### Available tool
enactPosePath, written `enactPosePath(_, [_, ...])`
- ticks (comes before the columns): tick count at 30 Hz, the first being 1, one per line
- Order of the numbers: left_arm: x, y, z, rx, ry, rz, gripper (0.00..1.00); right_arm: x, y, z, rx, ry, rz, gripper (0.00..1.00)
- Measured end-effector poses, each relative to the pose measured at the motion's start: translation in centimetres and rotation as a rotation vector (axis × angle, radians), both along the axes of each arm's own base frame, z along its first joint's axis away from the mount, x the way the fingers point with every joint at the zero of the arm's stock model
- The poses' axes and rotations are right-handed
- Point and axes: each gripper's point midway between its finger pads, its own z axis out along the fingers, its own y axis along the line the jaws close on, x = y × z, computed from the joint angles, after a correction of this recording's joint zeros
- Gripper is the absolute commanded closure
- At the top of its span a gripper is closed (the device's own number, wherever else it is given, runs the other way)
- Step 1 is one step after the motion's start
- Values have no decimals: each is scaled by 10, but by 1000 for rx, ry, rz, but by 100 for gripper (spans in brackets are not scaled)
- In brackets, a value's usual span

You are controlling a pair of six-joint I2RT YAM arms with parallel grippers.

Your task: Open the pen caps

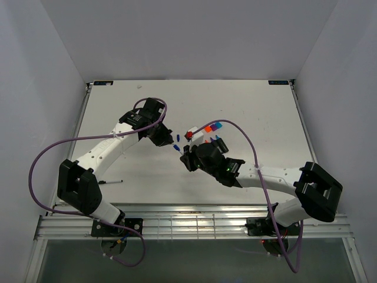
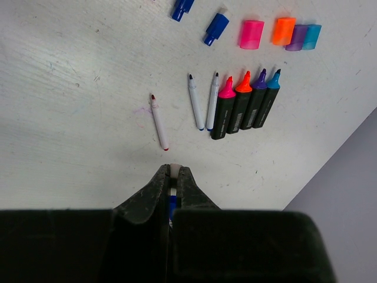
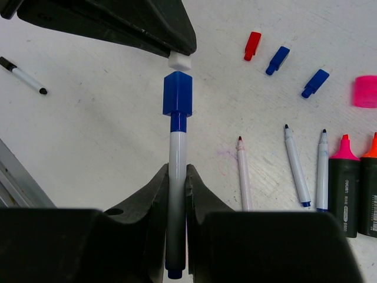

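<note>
Over the middle of the white worktop [image 1: 247, 106], the two arms are meeting tip to tip. The right gripper [image 3: 175, 177] is clamping narrowly round the barrel of a thin white pen [image 3: 177, 150], while the left gripper [image 2: 174, 174], jaws nearly together, is pinching the white end of that pen's blue cap [image 3: 177, 94]. Just toward the right edge from them, four black markers [image 2: 235, 109] are lying side by side and touching, their pink, orange, purple and cyan tips bare, and three uncapped pens [image 2: 195, 101] are resting beside them. A lone pen [image 3: 23, 76] is lying well apart toward the near-left corner, too small to tell whether capped. Toward the far edge from the markers, the pink cap [image 2: 251, 34], orange cap [image 2: 283, 30], purple cap [image 2: 298, 37] and cyan cap [image 2: 313, 36] are lying loose, with a red cap [image 3: 252, 45] and two loose blue caps [image 3: 277, 59] near them. The pull on the held cap is not yet under way: it is still on the pen, with a narrow blue collar showing at its lower end. The next move is likely calling for a straight draw along the pen's axis against a firm right-hand grip. No tray, cup or box is showing; everything is lying on the worktop itself.
</note>
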Motion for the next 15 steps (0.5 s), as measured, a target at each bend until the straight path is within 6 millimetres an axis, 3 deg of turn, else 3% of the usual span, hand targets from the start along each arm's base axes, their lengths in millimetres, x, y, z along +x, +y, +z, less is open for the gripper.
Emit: enactPosePath(15, [-4,-5,2,-26,13,-17,100,0,0,-3,-8,3,0,92])
